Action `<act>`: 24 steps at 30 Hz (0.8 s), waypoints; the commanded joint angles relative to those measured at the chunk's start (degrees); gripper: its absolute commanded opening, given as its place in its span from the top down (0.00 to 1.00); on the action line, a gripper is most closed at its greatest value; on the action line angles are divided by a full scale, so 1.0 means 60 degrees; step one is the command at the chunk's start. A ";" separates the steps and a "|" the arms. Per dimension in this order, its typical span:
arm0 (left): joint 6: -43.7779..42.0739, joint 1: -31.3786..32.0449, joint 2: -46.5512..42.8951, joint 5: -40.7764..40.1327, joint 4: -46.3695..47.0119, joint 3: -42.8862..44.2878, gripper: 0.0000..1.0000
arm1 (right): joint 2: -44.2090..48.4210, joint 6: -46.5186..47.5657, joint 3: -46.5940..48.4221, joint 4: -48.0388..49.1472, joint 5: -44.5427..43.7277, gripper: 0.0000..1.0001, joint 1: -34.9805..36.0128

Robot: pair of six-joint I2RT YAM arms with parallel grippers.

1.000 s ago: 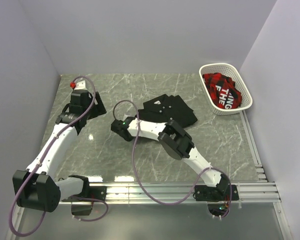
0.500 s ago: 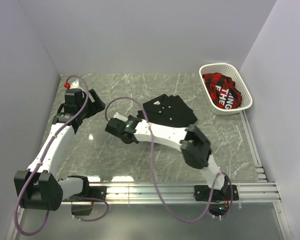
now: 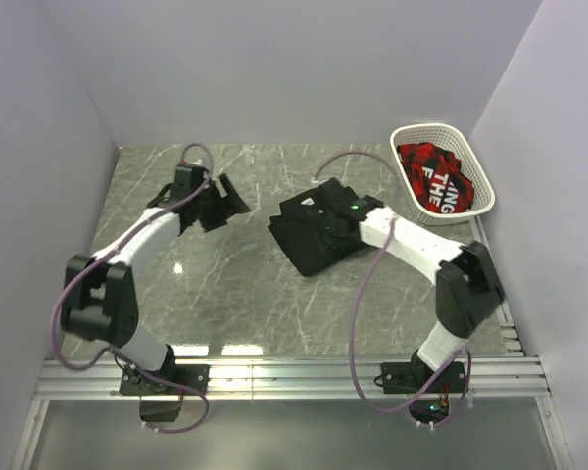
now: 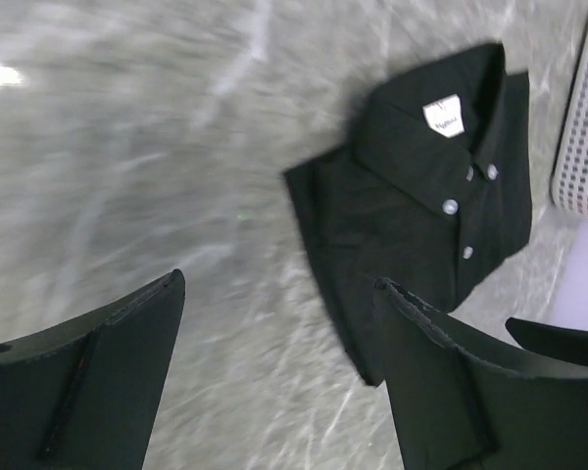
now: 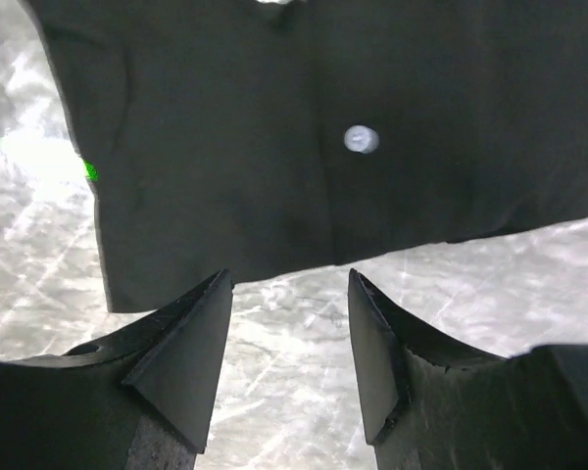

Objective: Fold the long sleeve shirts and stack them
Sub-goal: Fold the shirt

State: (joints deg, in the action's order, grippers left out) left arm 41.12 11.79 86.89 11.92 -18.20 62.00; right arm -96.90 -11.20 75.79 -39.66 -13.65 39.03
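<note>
White arms [image 3: 412,245] w/ blk joints [image 3: 470,284], purple cables [image 3: 355,323], blk wedge fingers [image 5: 176,352].

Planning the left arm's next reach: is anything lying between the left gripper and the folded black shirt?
Nothing visible does. Only bare table separates the left gripper from the black shirt. The right gripper is over the shirt's right part, beyond that path, with its jaws open.

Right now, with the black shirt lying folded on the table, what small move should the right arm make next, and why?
Probably open the right gripper wider and shift it slightly left, away from the white basket. The black shirt looks neatly folded, the gripper hovers open over its edge holding nothing, and a red plaid garment lies in the basket.
</note>
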 commanded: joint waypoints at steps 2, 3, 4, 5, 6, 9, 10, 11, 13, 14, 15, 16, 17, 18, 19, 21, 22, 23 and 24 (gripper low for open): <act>0.0733 0.0787 0.1072 0.0445 0.0922 0.0960 0.18 | 0.1544 -0.0711 -0.1057 0.2345 0.2361 0.41 -0.0688; 0.0864 0.1006 0.1553 0.0430 0.0996 0.1121 0.19 | 0.1763 -0.0769 -0.1436 0.2579 0.2566 0.41 -0.0776; 0.0924 0.1095 0.1790 0.0444 0.1026 0.1441 0.20 | 0.1824 -0.0886 -0.1600 0.3031 0.2858 0.41 -0.0922; 0.0982 0.1198 0.1995 0.0415 0.1055 0.1604 0.22 | 0.1882 -0.0945 -0.1732 0.3181 0.3020 0.41 -0.0967; 0.1055 0.1358 0.2186 0.0386 0.1113 0.1736 0.25 | 0.1926 -0.1004 -0.1907 0.3298 0.3182 0.42 -0.1011; 0.1173 0.1652 0.2961 0.0284 0.1318 0.2191 0.33 | 0.2058 -0.1165 -0.2245 0.3825 0.3782 0.43 -0.1142; 0.1159 0.1711 0.3124 0.0211 0.1290 0.2424 0.36 | 0.2015 -0.1165 -0.2275 0.3972 0.3914 0.43 -0.1143; 0.1144 0.1784 0.3256 0.0167 0.1260 0.2542 0.38 | 0.1957 -0.1165 -0.2261 0.4002 0.4148 0.44 -0.1172; 0.1129 0.1945 0.3652 -0.0053 0.1158 0.2820 0.44 | 0.1679 -0.1194 -0.2202 0.4032 0.4296 0.46 -0.1158; 0.1115 0.1975 0.3740 -0.0112 0.1158 0.2850 0.47 | 0.1605 -0.1224 -0.2202 0.4104 0.4644 0.46 -0.1158; 0.1144 0.2033 0.3886 -0.0243 0.1187 0.2822 0.50 | 0.1445 -0.1282 -0.2231 0.4207 0.4822 0.47 -0.1158; 0.1173 0.2048 0.3931 -0.0302 0.1230 0.2749 0.52 | 0.1342 -0.1384 -0.2275 0.4411 0.5070 0.49 -0.1158; 0.1202 0.2048 0.3975 -0.0346 0.1347 0.2676 0.53 | 0.1210 -0.1414 -0.2304 0.4500 0.5276 0.49 -0.1158; 0.1290 0.2048 0.4062 -0.0390 0.1450 0.2588 0.57 | 0.0847 -0.1400 -0.2275 0.4530 0.5713 0.49 -0.1143; 0.1305 0.2048 0.4077 -0.0535 0.1523 0.2370 0.58 | 0.0640 -0.1414 -0.2217 0.4414 0.5804 0.51 -0.1143; 0.1378 0.2034 0.4237 -0.0566 0.1758 0.2076 0.63 | -0.0017 -0.1414 -0.2114 0.4223 0.6067 0.53 -0.1128; 0.1393 0.2048 0.4282 -0.0610 0.1845 0.1973 0.64 | -0.0210 -0.1458 -0.2128 0.4106 0.6083 0.53 -0.1114; 0.1437 0.2048 0.4341 -0.0625 0.1919 0.1885 0.65 | -0.0386 -0.1458 -0.2201 0.4047 0.6127 0.54 -0.1128; 0.1524 0.2048 0.4457 -0.0654 0.2064 0.1681 0.70 | -0.0736 -0.1458 -0.2202 0.3974 0.6171 0.55 -0.1128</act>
State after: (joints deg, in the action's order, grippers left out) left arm 48.86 24.12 112.01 9.85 -9.43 74.26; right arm -97.93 -19.18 62.35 -15.18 20.01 32.38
